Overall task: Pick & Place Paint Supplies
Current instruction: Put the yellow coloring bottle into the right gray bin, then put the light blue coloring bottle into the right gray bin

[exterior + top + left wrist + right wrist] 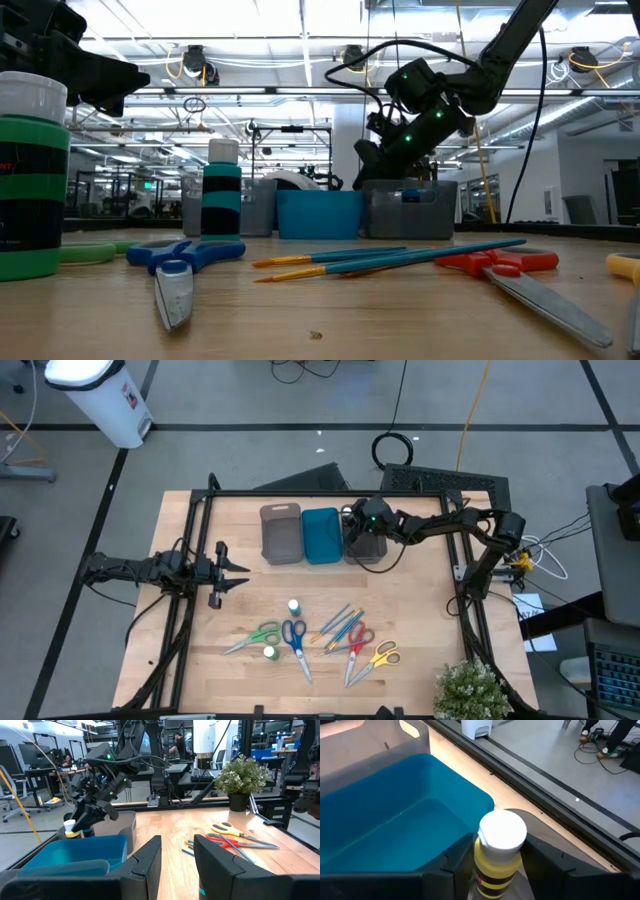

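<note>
- Two arms work over the wooden tabletop; the right gripper hangs over the grey tray at the right end of a row of three trays at the tabletop's far side.
- Between its fingers stands a yellow paint bottle with a white cap, upright; the pads sit close on both sides, but whether they press it or have let go cannot be told.
- Next in the row is the blue tray, then another grey tray.
- Waiting over the tabletop's left side, well apart from the trays, the left gripper carries nothing; its fingers stand a little apart.
- Nearer the front edge lie the other supplies: a green and a teal paint bottle standing upright, green scissors, blue scissors, red scissors, yellow scissors, and a loose bunch of thin brushes between the blue and red pairs.
- One potted plant stands at the front right corner.
</note>
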Robot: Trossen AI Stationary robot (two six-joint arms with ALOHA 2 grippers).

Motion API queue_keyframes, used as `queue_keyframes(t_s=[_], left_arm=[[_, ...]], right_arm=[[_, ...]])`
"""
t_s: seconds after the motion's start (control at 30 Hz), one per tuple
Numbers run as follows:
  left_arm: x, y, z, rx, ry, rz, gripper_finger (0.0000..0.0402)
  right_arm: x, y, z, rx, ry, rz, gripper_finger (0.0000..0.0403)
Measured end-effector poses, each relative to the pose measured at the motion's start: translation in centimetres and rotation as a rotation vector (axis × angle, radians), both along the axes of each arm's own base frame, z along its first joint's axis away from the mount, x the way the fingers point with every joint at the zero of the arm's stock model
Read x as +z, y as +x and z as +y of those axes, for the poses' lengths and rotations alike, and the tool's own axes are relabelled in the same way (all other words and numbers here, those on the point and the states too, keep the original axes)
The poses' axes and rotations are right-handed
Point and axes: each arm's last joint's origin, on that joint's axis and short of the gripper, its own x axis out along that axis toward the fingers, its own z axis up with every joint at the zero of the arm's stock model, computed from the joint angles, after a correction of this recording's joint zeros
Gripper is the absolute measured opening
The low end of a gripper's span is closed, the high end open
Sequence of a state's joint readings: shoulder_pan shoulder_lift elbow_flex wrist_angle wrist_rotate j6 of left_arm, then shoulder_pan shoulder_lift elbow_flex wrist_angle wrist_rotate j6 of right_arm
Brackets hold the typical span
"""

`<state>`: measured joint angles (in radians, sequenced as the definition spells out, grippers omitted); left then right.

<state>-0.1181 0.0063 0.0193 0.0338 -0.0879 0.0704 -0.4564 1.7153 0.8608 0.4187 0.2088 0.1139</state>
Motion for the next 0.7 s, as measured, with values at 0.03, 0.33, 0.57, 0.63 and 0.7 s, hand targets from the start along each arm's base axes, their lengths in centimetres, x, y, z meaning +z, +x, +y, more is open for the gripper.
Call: queue_keyframes(t_s=[0.03,0.33,0.57,0.63,0.7], left_arm=[[0.0,0.0,0.0,0.000,0.000,0.000,0.0124],[0.0,0.0,0.0,0.000,0.000,0.000,0.0124],[0.0,0.0,0.0,0.000,0.000,0.000,0.0124],[0.0,0.0,0.0,0.000,0.000,0.000,0.0124],[0.0,0.0,0.0,0.000,0.000,0.000,0.0124]], right_arm=[[0.0,0.0,0.0,0.000,0.000,0.004,0.0159],[0.0,0.0,0.0,0.004,-0.001,0.008,0.0210],[1.0,-0.3,0.3,0.013,-0.013,-0.007,0.0241],[1.9,-0.5,0.4,0.019,-0.030,-0.022,0.0247],[2.7,-0.7,0.6,0.022,-0.041,-0.042,0.0251]])
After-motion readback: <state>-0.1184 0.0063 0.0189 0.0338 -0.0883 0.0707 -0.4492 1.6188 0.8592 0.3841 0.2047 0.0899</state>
